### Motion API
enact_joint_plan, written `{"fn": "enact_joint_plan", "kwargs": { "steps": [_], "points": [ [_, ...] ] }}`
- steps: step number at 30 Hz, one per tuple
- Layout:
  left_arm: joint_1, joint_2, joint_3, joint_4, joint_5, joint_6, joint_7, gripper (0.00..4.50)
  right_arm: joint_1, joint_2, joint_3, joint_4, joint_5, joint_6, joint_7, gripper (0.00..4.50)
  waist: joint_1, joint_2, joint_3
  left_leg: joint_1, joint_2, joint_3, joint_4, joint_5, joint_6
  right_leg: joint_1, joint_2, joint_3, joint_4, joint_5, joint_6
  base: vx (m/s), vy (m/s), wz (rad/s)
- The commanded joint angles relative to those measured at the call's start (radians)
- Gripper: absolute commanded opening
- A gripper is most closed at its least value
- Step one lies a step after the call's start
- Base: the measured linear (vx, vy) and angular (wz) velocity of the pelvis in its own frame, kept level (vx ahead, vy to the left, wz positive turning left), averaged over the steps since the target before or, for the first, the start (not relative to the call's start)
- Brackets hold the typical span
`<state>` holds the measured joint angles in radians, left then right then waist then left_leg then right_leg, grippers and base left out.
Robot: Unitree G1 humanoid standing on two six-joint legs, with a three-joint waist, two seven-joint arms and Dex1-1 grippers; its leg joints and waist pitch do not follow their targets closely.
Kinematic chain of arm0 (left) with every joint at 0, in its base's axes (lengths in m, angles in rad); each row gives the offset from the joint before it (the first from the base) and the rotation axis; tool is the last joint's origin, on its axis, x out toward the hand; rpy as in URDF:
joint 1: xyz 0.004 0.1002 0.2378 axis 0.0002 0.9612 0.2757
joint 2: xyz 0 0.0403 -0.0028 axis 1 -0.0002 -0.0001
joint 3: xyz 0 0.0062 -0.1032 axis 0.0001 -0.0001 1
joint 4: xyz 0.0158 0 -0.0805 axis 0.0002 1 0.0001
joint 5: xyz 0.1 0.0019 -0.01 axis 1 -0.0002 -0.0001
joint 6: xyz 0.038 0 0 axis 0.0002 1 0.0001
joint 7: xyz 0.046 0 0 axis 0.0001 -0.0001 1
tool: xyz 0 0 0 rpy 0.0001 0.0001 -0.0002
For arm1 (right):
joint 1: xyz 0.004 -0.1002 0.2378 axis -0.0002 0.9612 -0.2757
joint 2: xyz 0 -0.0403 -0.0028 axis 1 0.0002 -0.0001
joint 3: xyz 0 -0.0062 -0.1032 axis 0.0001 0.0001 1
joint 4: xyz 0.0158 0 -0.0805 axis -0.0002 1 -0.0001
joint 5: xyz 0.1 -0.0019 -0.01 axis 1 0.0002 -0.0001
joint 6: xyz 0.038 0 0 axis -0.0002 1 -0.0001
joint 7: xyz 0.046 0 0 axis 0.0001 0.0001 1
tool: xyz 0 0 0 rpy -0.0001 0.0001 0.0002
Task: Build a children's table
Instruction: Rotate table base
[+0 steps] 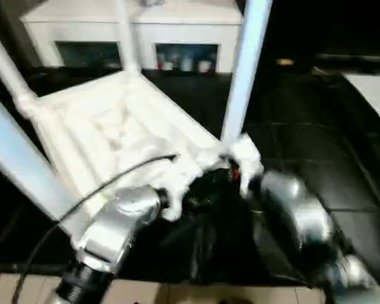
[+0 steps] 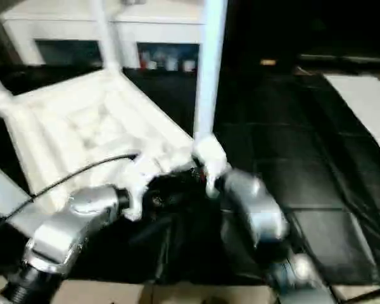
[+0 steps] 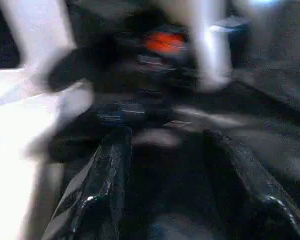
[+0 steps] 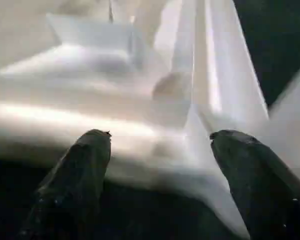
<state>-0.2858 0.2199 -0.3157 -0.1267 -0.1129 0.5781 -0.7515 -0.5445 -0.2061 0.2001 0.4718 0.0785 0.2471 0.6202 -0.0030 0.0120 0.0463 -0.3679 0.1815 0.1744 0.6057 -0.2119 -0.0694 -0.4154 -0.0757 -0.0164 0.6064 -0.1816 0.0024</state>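
Dark floor (image 1: pixel 342 164) | table (image 1: pixel 120 126) upturned, corner near | both grippers' fingers spread

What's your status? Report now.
Both grippers open: right gripper at tabletop corner, left gripper beside it. Table upside down, legs up. Cable beside left forearm.

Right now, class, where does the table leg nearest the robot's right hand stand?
In the left eye view, that leg stands upright on the near right corner of the upturned table top, just beyond the right hand, with the white cabinet behind.
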Motion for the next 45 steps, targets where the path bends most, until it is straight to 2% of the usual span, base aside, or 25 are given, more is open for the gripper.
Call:
{"fn": "enact_joint_plan", "kwargs": {
  "steps": [1, 3, 7, 8, 11, 12, 14, 15, 17, 19, 24, 26, 27, 29, 30, 31, 33, 37, 39, 41, 43, 45],
  "points": [
    [0.006, 0.005, -0.009, -0.038, -0.014, 0.026, -0.002, 2.93, -0.053, 0.001, -0.023, 0.115, -0.017, -0.046, -0.026, 3.63, 0.001, -0.012, -0.060, 0.000, 0.033, -0.001, -0.065, -0.110, 0.085, 0.056, -0.044, 0.024, -0.059, -0.110, -0.278, 0.000, 0.000, 0.00],
    [0.009, 0.009, -0.011, -0.051, -0.016, 0.035, 0.002, 3.05, -0.098, 0.005, -0.046, 0.186, -0.016, -0.071, -0.064, 3.63, 0.006, -0.010, -0.060, 0.002, 0.033, 0.000, -0.064, -0.096, 0.082, 0.056, -0.042, 0.025, -0.056, -0.091, -0.281, 0.000, 0.000, 0.00],
    [0.012, 0.010, -0.014, -0.057, -0.015, 0.036, 0.004, 3.34, -0.189, 0.014, -0.097, 0.347, -0.013, -0.139, -0.150, 3.63, 0.011, -0.009, -0.060, 0.009, 0.032, 0.004, -0.063, -0.128, 0.072, 0.050, -0.037, 0.024, -0.058, -0.106, -0.284, 0.000, 0.000, 0.00],
    [0.012, 0.010, -0.014, -0.058, -0.015, 0.037, 0.003, 3.47, -0.209, 0.015, -0.109, 0.384, -0.014, -0.156, -0.175, 3.63, 0.010, -0.007, -0.059, 0.006, 0.031, 0.002, -0.065, -0.136, 0.067, 0.053, -0.038, 0.022, -0.057, -0.115, -0.283, 0.000, 0.000, 0.00],
    [0.013, 0.010, -0.015, -0.061, -0.017, 0.039, 0.004, 3.71, -0.264, 0.007, -0.140, 0.496, -0.027, -0.205, -0.298, 3.63, 0.012, -0.007, -0.062, 0.011, 0.031, 0.004, -0.063, -0.139, 0.060, 0.047, -0.038, 0.022, -0.055, -0.106, -0.284, 0.000, 0.000, 0.00],
    [0.015, 0.016, -0.017, -0.067, -0.023, 0.042, 0.011, 3.75, -0.303, -0.007, -0.165, 0.588, -0.033, -0.256, -0.405, 3.63, 0.014, -0.006, -0.064, 0.012, 0.031, 0.006, -0.062, -0.134, 0.058, 0.046, -0.038, 0.022, -0.053, -0.096, -0.285, 0.000, 0.000, 0.00],
    [0.020, 0.021, -0.017, -0.076, -0.028, 0.046, 0.011, 3.87, -0.314, -0.017, -0.166, 0.621, -0.052, -0.287, -0.487, 3.63, 0.020, -0.007, -0.064, 0.014, 0.030, 0.009, -0.061, -0.133, 0.059, 0.044, -0.035, 0.022, -0.053, -0.090, -0.281, 0.000, 0.000, 0.00],
    [0.023, 0.024, -0.018, -0.082, -0.030, 0.047, 0.007, 4.01, -0.316, -0.017, -0.165, 0.633, -0.059, -0.300, -0.502, 3.63, 0.033, -0.005, -0.064, 0.018, 0.030, 0.013, -0.060, -0.127, 0.058, 0.041, -0.031, 0.022, -0.050, -0.068, -0.270, 0.000, 0.000, 0.00],
    [0.029, 0.028, -0.019, -0.093, -0.037, 0.050, 0.000, 4.11, -0.315, -0.013, -0.167, 0.648, -0.066, -0.318, -0.523, 3.63, 0.035, -0.006, -0.065, 0.010, 0.029, 0.012, -0.061, -0.115, 0.062, 0.047, -0.030, 0.020, -0.045, -0.049, -0.256, 0.000, 0.000, 0.00],
    [0.036, 0.030, -0.020, -0.104, -0.044, 0.049, -0.008, 4.39, -0.311, -0.007, -0.175, 0.659, -0.065, -0.337, -0.539, 3.63, 0.033, -0.009, -0.065, 0.005, 0.027, 0.011, -0.061, -0.110, 0.059, 0.052, -0.029, 0.019, -0.043, -0.041, -0.243, 0.000, 0.000, 0.00],
    [0.067, 0.060, -0.010, -0.151, -0.086, 0.042, -0.045, 4.48, -0.314, 0.016, -0.211, 0.691, -0.017, -0.420, -0.504, 3.63, 0.023, -0.010, -0.065, -0.001, 0.026, 0.010, -0.060, -0.147, 0.060, 0.053, -0.035, 0.019, -0.046, -0.085, -0.237, 0.000, 0.000, 0.00],
    [0.095, 0.093, 0.011, -0.176, -0.119, 0.033, -0.075, 4.48, -0.310, 0.020, -0.220, 0.682, -0.001, -0.458, -0.445, 3.63, 0.014, -0.012, -0.067, -0.009, 0.027, 0.009, -0.059, -0.141, 0.066, 0.058, -0.036, 0.019, -0.042, -0.073, -0.244, 0.000, 0.000, 0.00],
    [0.099, 0.098, 0.016, -0.180, -0.125, 0.032, -0.080, 4.48, -0.309, 0.021, -0.221, 0.680, 0.000, -0.464, -0.434, 3.63, 0.007, -0.012, -0.063, -0.008, 0.027, 0.010, -0.059, -0.148, 0.073, 0.053, -0.031, 0.017, -0.046, -0.083, -0.246, 0.000, 0.000, 0.00],
    [0.130, 0.133, 0.050, -0.195, -0.154, 0.016, -0.112, 4.48, -0.290, 0.025, -0.225, 0.638, 0.021, -0.481, -0.350, 3.63, 0.004, -0.010, -0.064, -0.006, 0.028, 0.010, -0.058, -0.154, 0.075, 0.054, -0.032, 0.018, -0.045, -0.091, -0.252, 0.000, 0.000, 0.00],
    [0.167, 0.171, 0.092, -0.208, -0.182, 0.006, -0.148, 4.48, -0.264, 0.030, -0.225, 0.573, 0.045, -0.489, -0.269, 3.63, 0.002, -0.008, -0.061, -0.005, 0.029, 0.009, -0.060, -0.172, 0.075, 0.053, -0.031, 0.017, -0.049, -0.117, -0.250, 0.000, 0.000, 0.00],
    [0.170, 0.174, 0.095, -0.208, -0.184, 0.005, -0.151, 4.48, -0.262, 0.031, -0.225, 0.568, 0.047, -0.489, -0.264, 3.63, 0.001, -0.009, -0.061, -0.006, 0.031, 0.009, -0.061, -0.175, 0.075, 0.053, -0.032, 0.018, -0.048, -0.118, -0.248, 0.000, 0.000, 0.00],
    [0.204, 0.208, 0.125, -0.218, -0.201, 0.003, -0.176, 4.48, -0.231, 0.039, -0.223, 0.498, 0.079, -0.473, -0.182, 3.63, -0.004, -0.004, -0.061, 0.000, 0.033, 0.008, -0.063, -0.183, 0.076, 0.048, -0.027, 0.018, -0.049, -0.122, -0.256, 0.000, 0.000, 0.00],
    [0.282, 0.262, 0.190, -0.261, -0.266, -0.023, -0.227, 4.48, -0.156, 0.038, -0.178, 0.379, 0.097, -0.460, -0.076, 3.63, -0.004, 0.000, -0.057, 0.002, 0.036, 0.005, -0.071, -0.215, 0.060, 0.048, -0.028, 0.018, -0.052, -0.151, -0.258, 0.000, 0.000, 0.00],
    [0.327, 0.300, 0.231, -0.286, -0.284, -0.059, -0.262, 4.48, -0.115, 0.032, -0.163, 0.323, 0.095, -0.456, -0.063, 3.63, -0.004, -0.002, -0.056, 0.005, 0.035, 0.006, -0.072, -0.229, 0.055, 0.045, -0.027, 0.019, -0.056, -0.176, -0.253, 0.000, 0.000, 0.00],
    [0.343, 0.315, 0.258, -0.294, -0.299, -0.067, -0.276, 4.48, -0.096, 0.031, -0.164, 0.293, 0.102, -0.444, -0.054, 3.63, -0.005, -0.005, -0.054, 0.007, 0.035, 0.006, -0.074, -0.244, 0.048, 0.042, -0.025, 0.020, -0.058, -0.198, -0.244, 0.000, 0.000, 0.00],
    [0.354, 0.333, 0.289, -0.289, -0.312, -0.074, -0.288, 4.48, -0.073, 0.027, -0.164, 0.254, 0.100, -0.432, -0.048, 3.63, -0.001, -0.003, -0.053, 0.009, 0.036, 0.006, -0.075, -0.249, 0.044, 0.040, -0.027, 0.022, -0.059, -0.209, -0.239, 0.000, 0.000, 0.00],
    [0.369, 0.355, 0.338, -0.276, -0.331, -0.083, -0.301, 4.48, -0.035, 0.022, -0.165, 0.192, 0.100, -0.406, -0.037, 3.63, 0.003, -0.003, -0.051, 0.008, 0.035, 0.005, -0.078, -0.257, 0.031, 0.040, -0.026, 0.024, -0.059, -0.228, -0.216, 0.000, 0.000, 0.00]
  ]
}}
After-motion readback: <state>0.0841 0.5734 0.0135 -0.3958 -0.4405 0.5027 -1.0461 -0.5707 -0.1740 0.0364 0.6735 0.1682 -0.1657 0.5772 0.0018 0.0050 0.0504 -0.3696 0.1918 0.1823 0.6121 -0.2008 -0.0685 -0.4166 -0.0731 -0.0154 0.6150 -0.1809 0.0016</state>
